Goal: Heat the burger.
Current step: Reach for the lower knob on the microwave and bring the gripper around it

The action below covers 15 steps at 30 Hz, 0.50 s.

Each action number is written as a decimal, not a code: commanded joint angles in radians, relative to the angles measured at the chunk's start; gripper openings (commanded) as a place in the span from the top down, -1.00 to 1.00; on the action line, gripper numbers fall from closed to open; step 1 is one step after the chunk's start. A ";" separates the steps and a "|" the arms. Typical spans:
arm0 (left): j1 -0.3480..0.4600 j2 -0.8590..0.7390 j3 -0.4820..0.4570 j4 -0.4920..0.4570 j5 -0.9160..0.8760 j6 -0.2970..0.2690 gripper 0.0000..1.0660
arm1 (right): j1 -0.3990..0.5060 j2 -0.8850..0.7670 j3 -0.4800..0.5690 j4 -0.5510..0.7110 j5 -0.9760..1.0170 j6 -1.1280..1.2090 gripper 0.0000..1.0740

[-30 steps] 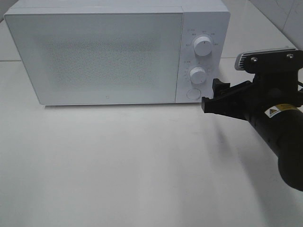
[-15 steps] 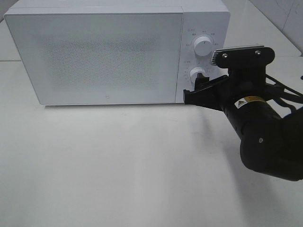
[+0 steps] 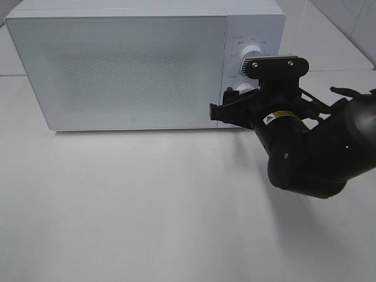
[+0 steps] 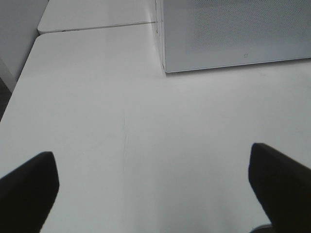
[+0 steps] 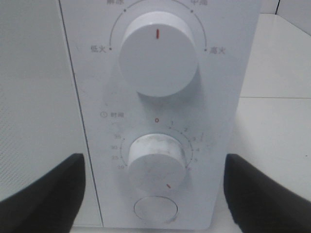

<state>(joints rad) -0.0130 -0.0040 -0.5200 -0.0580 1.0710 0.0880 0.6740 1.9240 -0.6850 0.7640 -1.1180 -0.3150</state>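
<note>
Over the bare white table (image 3: 147,205) nearest us, our left gripper (image 4: 153,165) hangs high with its jaws spread wide and nothing between them, well apart from the work. Farther on, our right gripper (image 5: 155,165) sits just in front of the microwave (image 3: 147,70), at the control panel on its right side. Its jaws are parted too and hold nothing, and in the wrist view they flank the timer dial (image 5: 156,162) without touching it. The red mark on that dial points down and to the right, away from zero. The power dial (image 5: 158,53) above it points straight up, and a round button (image 5: 155,209) sits just below the timer. Beyond that, the door (image 3: 88,59) is closed and its dotted face hides the inside, so we see no burger in any view; we judge it is probably in the oven, though we cannot tell. We take the step in hand to be working the controls. Next we need a square approach to one control: jaws closed around the dial for a turn, or a fingertip centred on the button
</note>
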 commanded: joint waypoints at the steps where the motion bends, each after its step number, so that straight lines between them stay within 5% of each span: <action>1: 0.004 -0.019 0.003 0.001 -0.003 -0.002 -0.89 | -0.017 0.014 -0.024 -0.026 0.002 0.016 -0.42; 15: 0.004 -0.018 0.003 0.001 -0.003 -0.002 -0.89 | -0.051 0.084 -0.101 -0.043 0.017 0.021 -0.42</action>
<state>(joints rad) -0.0130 -0.0040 -0.5200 -0.0580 1.0710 0.0880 0.6280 2.0040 -0.7770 0.7320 -1.1000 -0.2950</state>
